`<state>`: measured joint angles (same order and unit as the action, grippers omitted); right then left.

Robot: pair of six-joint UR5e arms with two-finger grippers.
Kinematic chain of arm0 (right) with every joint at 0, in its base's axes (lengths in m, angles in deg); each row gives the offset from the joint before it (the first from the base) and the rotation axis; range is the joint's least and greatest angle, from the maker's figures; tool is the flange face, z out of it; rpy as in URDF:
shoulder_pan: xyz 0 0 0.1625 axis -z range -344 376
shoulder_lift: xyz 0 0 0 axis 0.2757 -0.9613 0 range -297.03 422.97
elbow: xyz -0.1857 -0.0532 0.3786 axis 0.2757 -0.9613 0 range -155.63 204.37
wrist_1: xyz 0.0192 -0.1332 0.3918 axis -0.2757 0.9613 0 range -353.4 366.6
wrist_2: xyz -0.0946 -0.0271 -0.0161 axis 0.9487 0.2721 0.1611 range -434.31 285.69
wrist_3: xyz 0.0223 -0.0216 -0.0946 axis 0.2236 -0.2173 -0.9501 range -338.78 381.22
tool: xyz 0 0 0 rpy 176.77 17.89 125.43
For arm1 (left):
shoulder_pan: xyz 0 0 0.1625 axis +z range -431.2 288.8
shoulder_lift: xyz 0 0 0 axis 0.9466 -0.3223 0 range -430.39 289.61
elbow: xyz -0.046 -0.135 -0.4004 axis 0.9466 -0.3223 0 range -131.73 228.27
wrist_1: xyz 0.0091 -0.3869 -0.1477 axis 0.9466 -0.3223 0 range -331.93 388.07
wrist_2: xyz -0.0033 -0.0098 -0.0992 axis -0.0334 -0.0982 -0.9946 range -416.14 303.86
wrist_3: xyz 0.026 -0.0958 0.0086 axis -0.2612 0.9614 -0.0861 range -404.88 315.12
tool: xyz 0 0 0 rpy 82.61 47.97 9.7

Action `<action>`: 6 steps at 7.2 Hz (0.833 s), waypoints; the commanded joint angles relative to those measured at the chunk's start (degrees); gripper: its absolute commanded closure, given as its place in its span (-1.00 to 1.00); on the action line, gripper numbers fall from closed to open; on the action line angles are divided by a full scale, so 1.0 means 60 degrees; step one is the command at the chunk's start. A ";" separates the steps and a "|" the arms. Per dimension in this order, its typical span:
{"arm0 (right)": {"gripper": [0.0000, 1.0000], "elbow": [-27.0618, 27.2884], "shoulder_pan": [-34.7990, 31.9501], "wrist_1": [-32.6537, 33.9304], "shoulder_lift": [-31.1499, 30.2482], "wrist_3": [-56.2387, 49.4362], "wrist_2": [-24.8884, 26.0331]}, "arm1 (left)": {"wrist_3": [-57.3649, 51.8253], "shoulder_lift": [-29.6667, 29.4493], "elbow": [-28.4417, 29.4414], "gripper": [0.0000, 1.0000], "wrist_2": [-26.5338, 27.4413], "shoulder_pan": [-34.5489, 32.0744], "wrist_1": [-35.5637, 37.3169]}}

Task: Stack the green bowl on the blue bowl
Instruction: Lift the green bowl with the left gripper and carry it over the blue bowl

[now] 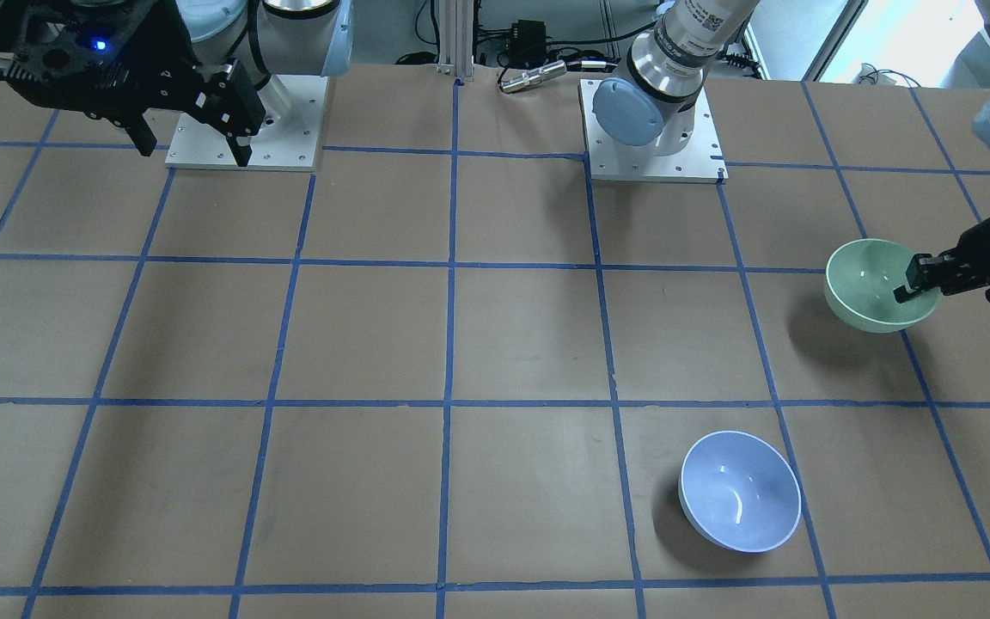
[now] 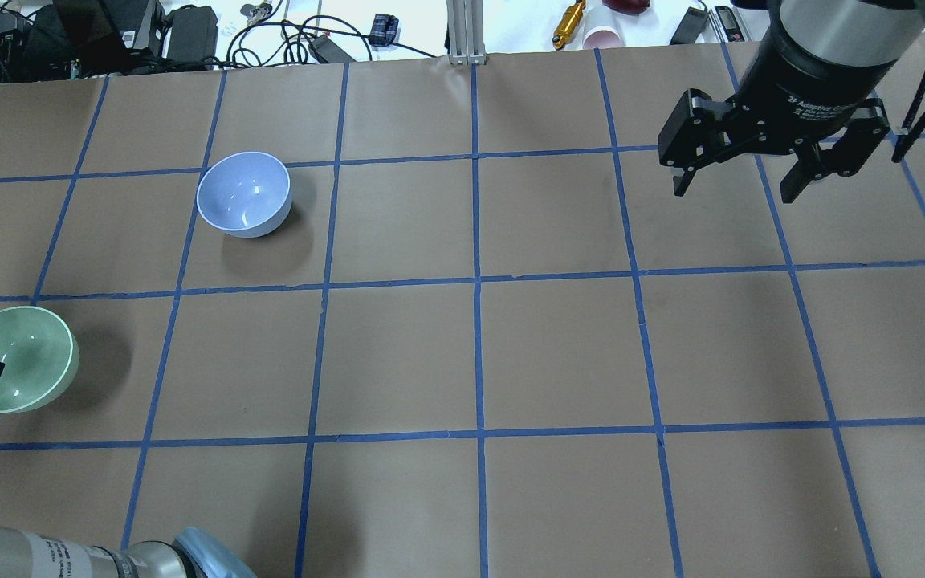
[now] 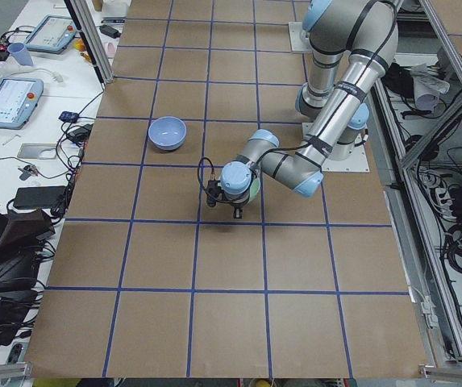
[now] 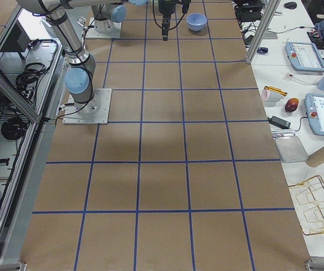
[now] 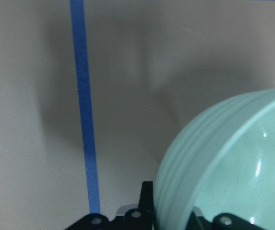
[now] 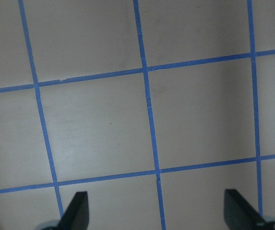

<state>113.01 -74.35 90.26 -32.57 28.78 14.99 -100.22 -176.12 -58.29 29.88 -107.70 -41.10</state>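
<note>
The green bowl (image 1: 873, 297) is at the table's left side, tilted, with its rim between the fingers of my left gripper (image 1: 916, 279). The gripper is shut on the rim, one finger inside and one outside, as the left wrist view (image 5: 233, 167) shows. The bowl seems to hang a little above the paper. In the overhead view the green bowl (image 2: 25, 361) is at the left edge. The blue bowl (image 2: 243, 193) stands upright and empty, about one and a half grid squares away, further from the robot (image 1: 740, 490). My right gripper (image 2: 733, 191) is open and empty, high over the right side.
Brown paper with a blue tape grid (image 2: 476, 277) covers the table. The two arm bases (image 1: 654, 163) stand on white plates at the robot's edge. Cables and small devices (image 2: 189, 32) lie beyond the far edge.
</note>
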 commanded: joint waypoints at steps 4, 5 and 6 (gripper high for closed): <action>-1.00 -0.0009 0.0000 0.0002 0.0000 0.0000 0.0000 | 0.3647 0.1404 0.1353 1.00 -0.0187 -0.2377 -0.2605; -1.00 0.0005 0.0000 0.0002 0.0000 0.0000 0.0000 | 0.4672 0.1334 0.1601 1.00 -0.0390 -0.3137 -0.2621; -1.00 -0.0009 0.0000 -0.0012 0.0000 0.0000 0.0000 | 0.5784 0.1014 0.2169 1.00 -0.0987 -0.3609 -0.2665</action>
<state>113.01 -74.35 90.25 -32.57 28.78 14.99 -73.13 -168.70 -48.41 26.97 -125.32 -56.59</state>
